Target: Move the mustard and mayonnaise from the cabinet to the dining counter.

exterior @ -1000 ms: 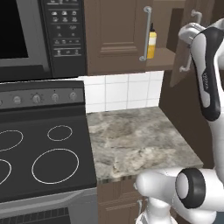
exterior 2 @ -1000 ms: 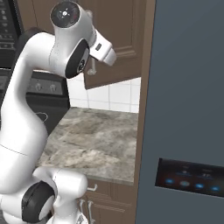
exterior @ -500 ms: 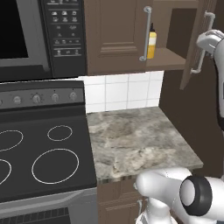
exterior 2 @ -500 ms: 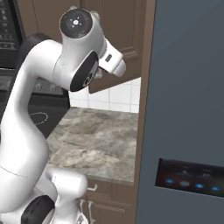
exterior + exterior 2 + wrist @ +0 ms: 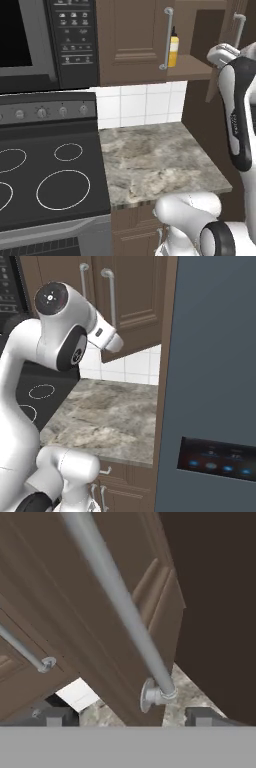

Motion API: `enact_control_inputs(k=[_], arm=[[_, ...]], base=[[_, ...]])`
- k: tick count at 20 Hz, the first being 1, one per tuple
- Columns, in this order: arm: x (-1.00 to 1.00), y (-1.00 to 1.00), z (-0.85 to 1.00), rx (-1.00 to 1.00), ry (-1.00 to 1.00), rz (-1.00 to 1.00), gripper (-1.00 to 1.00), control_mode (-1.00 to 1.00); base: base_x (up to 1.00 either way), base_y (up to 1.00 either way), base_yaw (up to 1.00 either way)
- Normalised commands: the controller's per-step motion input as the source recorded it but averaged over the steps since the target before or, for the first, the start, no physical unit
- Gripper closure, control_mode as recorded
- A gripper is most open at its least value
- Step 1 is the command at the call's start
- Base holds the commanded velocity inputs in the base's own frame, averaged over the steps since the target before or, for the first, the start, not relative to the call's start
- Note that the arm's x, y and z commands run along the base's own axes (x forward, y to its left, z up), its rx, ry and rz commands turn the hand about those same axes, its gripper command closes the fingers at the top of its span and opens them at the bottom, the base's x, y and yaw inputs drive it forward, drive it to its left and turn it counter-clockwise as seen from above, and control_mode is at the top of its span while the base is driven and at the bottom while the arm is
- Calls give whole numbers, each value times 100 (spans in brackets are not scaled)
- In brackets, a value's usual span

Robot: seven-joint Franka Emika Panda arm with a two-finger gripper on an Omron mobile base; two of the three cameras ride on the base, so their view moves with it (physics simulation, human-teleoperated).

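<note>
While the slim yellow mustard bottle (image 5: 173, 50) stands upright, dark nozzle up, at the upper middle inside the dark brown wooden cabinet (image 5: 131, 40), the gripper (image 5: 122, 716) at the frame's bottom is spread apart, clear of the open door's long silver bar handle (image 5: 120, 607).

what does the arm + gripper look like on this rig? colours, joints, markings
Glossy white, rounded arm links. Dark joint sections: a round black end cap with a small white centre dot, a black elbow disc, and a long black seam band along the link in the left base view. No loose cables visible. The gripper ends in two small, blocky dark grey fingertips.
</note>
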Motion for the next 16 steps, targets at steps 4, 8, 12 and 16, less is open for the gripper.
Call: enact_control_inputs(k=[4, 8, 12, 16], arm=[[0, 61, 0, 0, 1, -18, -100, -100], [18, 53, 0, 0, 0, -26, -100, -100], [42, 43, -1, 0, 0, -26, -100, -100], [39, 20, -3, 0, 0, -21, -100, -100]], base=[[0, 0, 0], [0, 0, 0], [0, 0, 0], [0, 0, 0]])
